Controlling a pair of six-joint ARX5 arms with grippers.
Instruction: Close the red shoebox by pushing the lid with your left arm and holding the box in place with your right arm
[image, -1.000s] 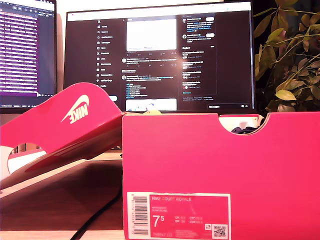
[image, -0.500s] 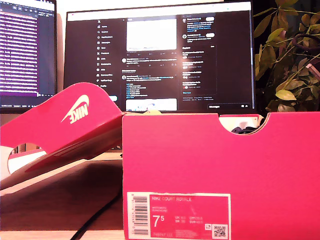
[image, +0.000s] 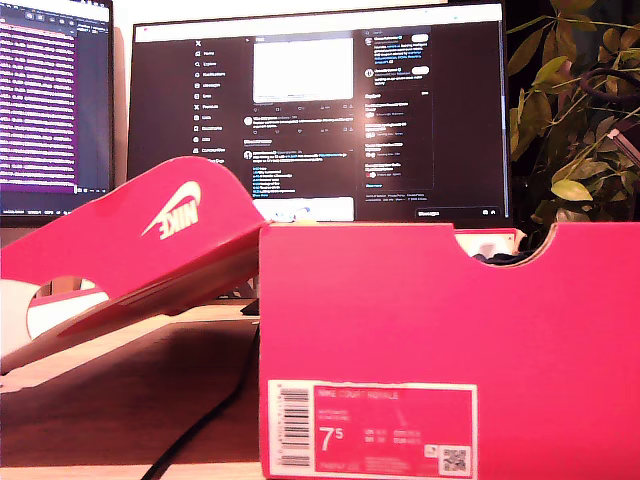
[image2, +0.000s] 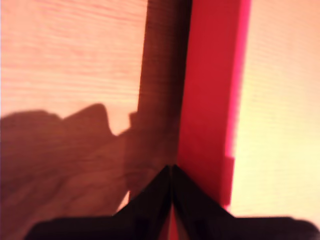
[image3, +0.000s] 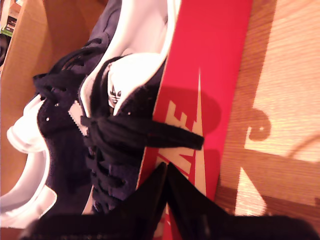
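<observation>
Both end effectors, my first gripper (image2: 171, 172) and my second gripper (image3: 166, 170), pinch closed against the glossy red cardboard shoebox (image: 450, 330).

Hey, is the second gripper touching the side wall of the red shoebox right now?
Cannot tell. In the second wrist view my second gripper, jaws shut, overlaps the red shoebox wall, but no contact or gap shows plainly.

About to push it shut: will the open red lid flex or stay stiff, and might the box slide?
The lid looks like thin cardboard on a hinge, so it will probably bend somewhat under a push. The shoebox sits on smooth wood and, despite the shoes inside, could slide unless braced.
</observation>
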